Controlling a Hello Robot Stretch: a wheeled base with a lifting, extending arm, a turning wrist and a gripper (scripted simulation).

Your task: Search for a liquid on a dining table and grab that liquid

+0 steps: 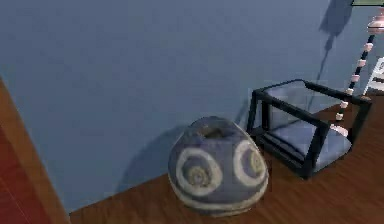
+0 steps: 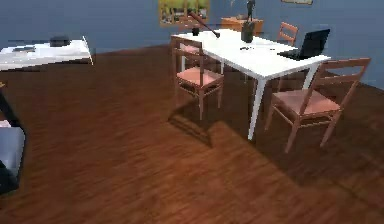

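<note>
Patterned pot [image 1: 218, 165] nearest — white dining table [image 2: 262, 62], perhaps vase [image 2: 247, 30] atop; hand: cannot tell.

White table [image 2: 256, 60] on a dark wood floor [image 2: 120, 140], wooden chairs [image 2: 199, 76] drawn up around it, a dark vase [image 2: 247, 33] on top.

The floor [image 2: 120, 150] is dark red-brown wood in long planks, smooth with a soft shine. The wall [image 1: 120, 70] is plain blue and matt, like paint. At 6 o'clock in the forward view, a round pot [image 1: 217, 165] looks like hard painted ceramic, grey-blue with pale rings. At 3 o'clock, the armchair [image 1: 310, 140] has a dark, smooth frame and blue-grey cloth cushions. At 1 o'clock in the arm side view, the white tabletop [image 2: 262, 62] looks smooth and matt. The chairs [image 2: 200, 75] around it are light brown wood with reddish padded seats.
</note>
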